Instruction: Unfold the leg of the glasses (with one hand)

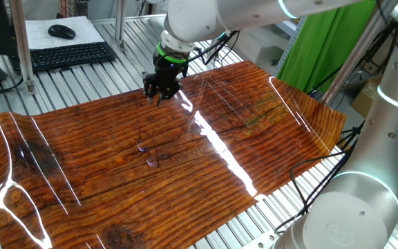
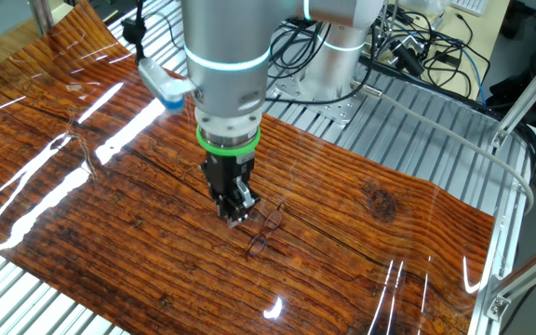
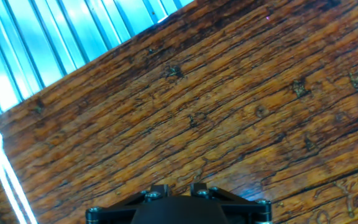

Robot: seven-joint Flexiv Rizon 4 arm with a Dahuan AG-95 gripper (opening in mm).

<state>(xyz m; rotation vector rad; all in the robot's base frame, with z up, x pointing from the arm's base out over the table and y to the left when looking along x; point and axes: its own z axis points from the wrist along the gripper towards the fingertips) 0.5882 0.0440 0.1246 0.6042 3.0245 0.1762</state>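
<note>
The glasses (image 1: 147, 155) lie folded on the wood-grain mat (image 1: 81, 138), small, thin and dark, with two purple-glinting lenses. In the other fixed view the glasses (image 2: 266, 231) lie just right of my fingertips. My gripper (image 1: 156, 97) points straight down and, in this view, stands beyond the glasses and well above the mat. In the other fixed view my gripper (image 2: 234, 216) looks shut and empty, its tip well above the mat (image 2: 361, 242). The hand view shows only wood grain, part of the slatted table and the finger bases (image 3: 160, 188); the glasses are out of its sight.
The mat rests on a slatted metal table (image 1: 254, 228) and curls up at its edges. A keyboard (image 1: 68, 55) and mouse (image 1: 61, 31) sit at the back left. The lower part of my silver arm (image 1: 392, 138) stands at the right. Cables (image 2: 417, 46) lie behind.
</note>
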